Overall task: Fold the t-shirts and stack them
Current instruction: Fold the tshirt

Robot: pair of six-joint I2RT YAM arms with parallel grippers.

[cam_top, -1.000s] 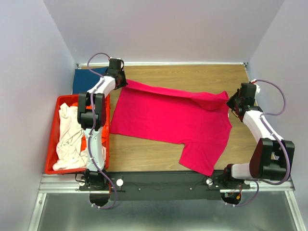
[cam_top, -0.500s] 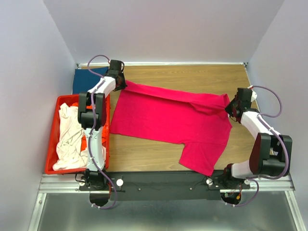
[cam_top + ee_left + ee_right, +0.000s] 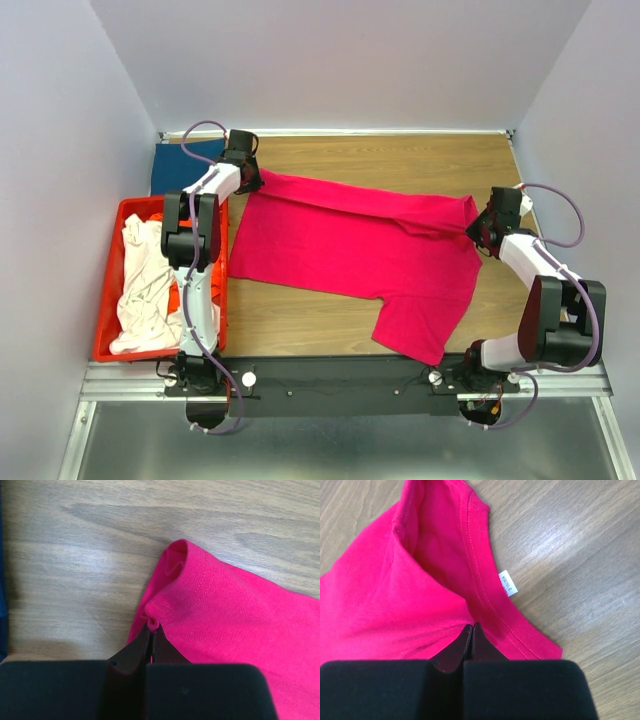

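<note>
Magenta t-shirt (image 3: 340,250), spread wide, creased along far edge

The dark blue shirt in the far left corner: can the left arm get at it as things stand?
Probably yes for reach: the dark blue shirt lies beside the left tool, with nothing between. But that tool is shut on a corner of the pink shirt, so it must let go first.

magenta t-shirt (image 3: 350,250) spread out, blue t-shirt (image 3: 178,166) far-left
</note>
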